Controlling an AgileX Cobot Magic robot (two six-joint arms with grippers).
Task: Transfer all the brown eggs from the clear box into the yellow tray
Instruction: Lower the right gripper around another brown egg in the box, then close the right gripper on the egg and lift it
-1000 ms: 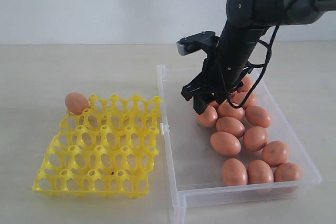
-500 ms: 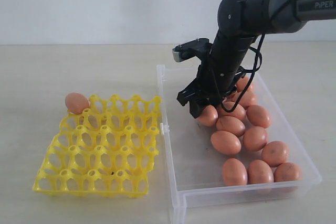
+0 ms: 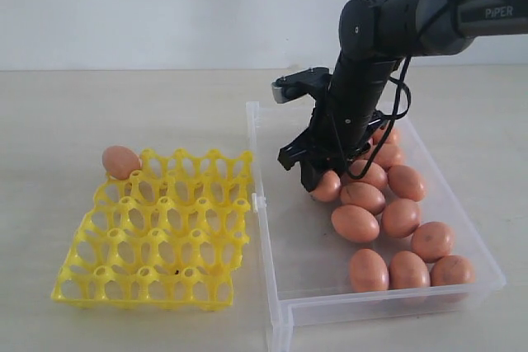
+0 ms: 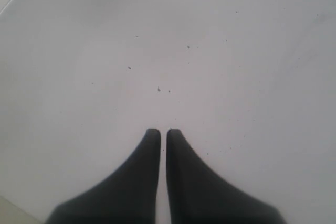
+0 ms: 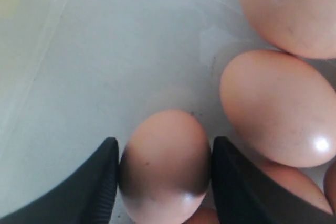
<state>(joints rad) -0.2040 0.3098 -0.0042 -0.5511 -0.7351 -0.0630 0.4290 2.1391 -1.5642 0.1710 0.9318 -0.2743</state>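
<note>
Exterior view: the right arm (image 3: 363,80) covers the far brown eggs (image 3: 386,157) in the clear box (image 3: 289,253); we cannot count them. Right wrist view: the brown egg (image 5: 165,161) between the right pincer (image 5: 165,153) fingers is cut by the frame edge, as are its neighbours. Left wrist view: the left pincer (image 4: 163,132) finger bases are cut off and blurred.

Soft, even light fills the exterior view, with only faint shadows on the pale bench (image 3: 124,105) under the yellow tray (image 3: 157,228) and the clear box (image 3: 289,286). In the right wrist view small white highlights glint on the brown eggs (image 5: 275,108) — the dark fingers (image 5: 89,187) blur at close range. The left wrist view is washed-out, soft.
</note>
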